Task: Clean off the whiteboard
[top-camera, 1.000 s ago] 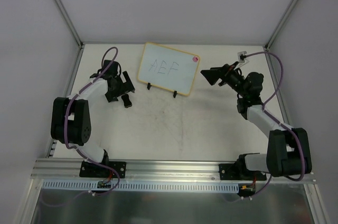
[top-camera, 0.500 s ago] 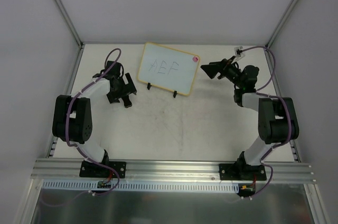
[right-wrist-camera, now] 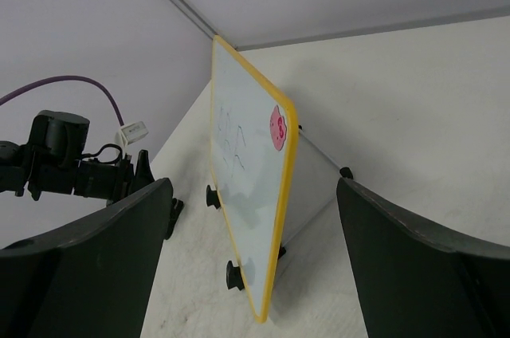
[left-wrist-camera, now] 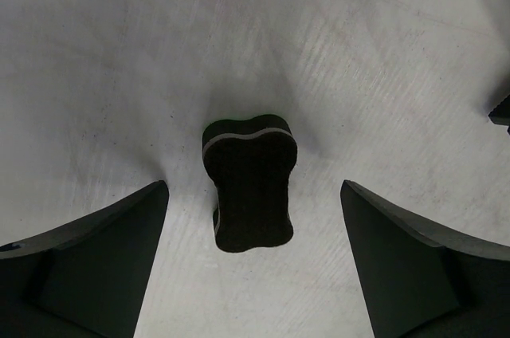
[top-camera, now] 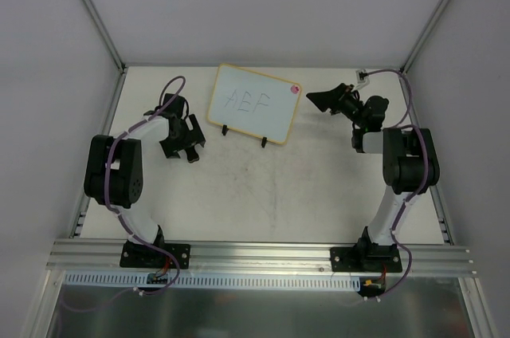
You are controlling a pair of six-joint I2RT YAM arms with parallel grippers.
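Small rect. white board w/ pale-wood frame & pink dot (top-camera: 255, 104) stands on black feet, far centre of table (top-camera: 319, 194), "ABF" written on it. Left gripper (top-camera: 188, 145): fingers wide apart, holding nothing, over black foam eraser (left-wrist-camera: 249, 182) left of board. Right gripper (top-camera: 317, 100): fingers spread wide, holding nothing, just right of board.

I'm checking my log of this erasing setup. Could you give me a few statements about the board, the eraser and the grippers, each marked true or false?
1. The whiteboard has writing on it. True.
2. The left gripper is shut on the eraser. False: it is open, and the eraser lies on the table between its fingers.
3. The pink dot is at a board corner on the right arm's side. True.
4. The right gripper touches the whiteboard. False: it is open and clear of it.
5. The whiteboard lies flat. False: it stands tilted on two black feet.
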